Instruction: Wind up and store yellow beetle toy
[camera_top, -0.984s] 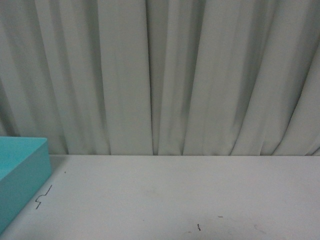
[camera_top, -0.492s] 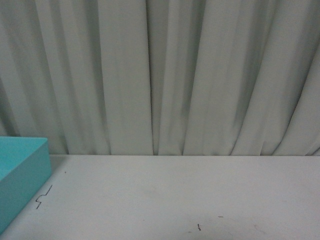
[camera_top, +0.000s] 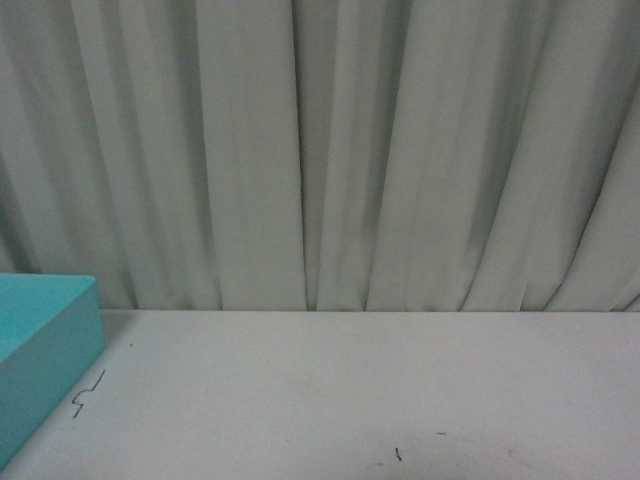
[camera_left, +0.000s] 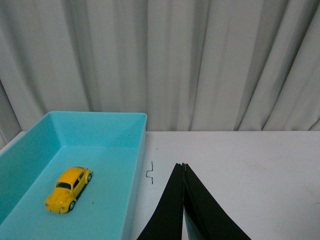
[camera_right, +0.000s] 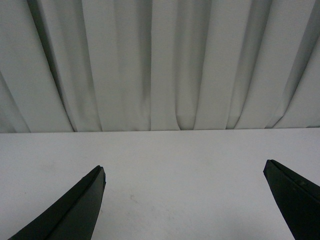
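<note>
Yellow and glossy, the yellow beetle toy (camera_left: 68, 189) sits on its wheels on the floor of the teal bin (camera_left: 135, 165), and I only get it through my left wrist camera; from that arm's tool it lies off to one side and a little ahead, well apart from the fingertips, with the bin's near wall between us. My left gripper (camera_left: 183, 166) has its two black fingers pressed together at the tips with nothing between them, hanging over the white table (camera_left: 240, 165) just beside the bin; the finger bases run out of the frame, so I see nothing of the wrist behind them. A small bent dark mark (camera_left: 149, 171) on the table sits just to the left of those tips, near the bin's corner. The front camera shows neither arm and no car: only a cut-off corner of the bin (camera_top: 45, 350), the same squiggle (camera_top: 87, 392), a couple of tiny specks I can't identify, and the grey curtain (camera_top: 330, 150). On the right wrist camera my right gripper (camera_right: 185, 170) is spread wide, one finger (camera_right: 75, 210) at each side of the frame, both cropped, with bare tabletop between them and nothing held.
</note>
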